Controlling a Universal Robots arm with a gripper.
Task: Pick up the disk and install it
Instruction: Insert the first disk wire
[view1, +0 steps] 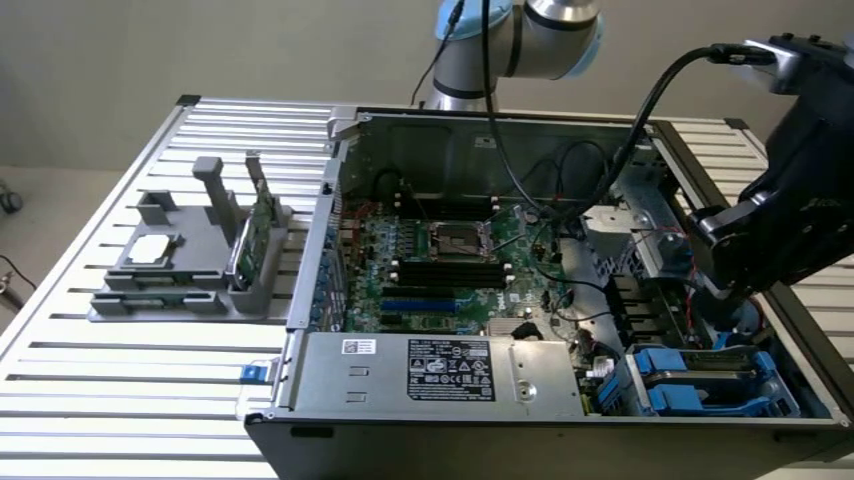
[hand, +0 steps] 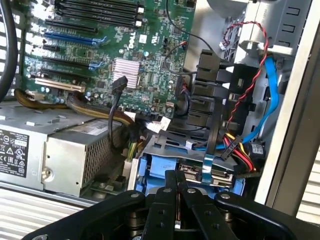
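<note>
The disk (hand: 165, 167) sits mostly hidden behind cables (hand: 235, 150) and the fingers (hand: 167, 195), and the sticker (hand: 12, 152) on the power supply (hand: 70, 150) is cut off at the picture's edge.

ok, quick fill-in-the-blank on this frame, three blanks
1. The tool is ____.
2. It hangs over a ____ carrier in the case.
3. The fixture with the chip stands at the exterior view's ____.
Missing words: shut; blue; left.
</note>
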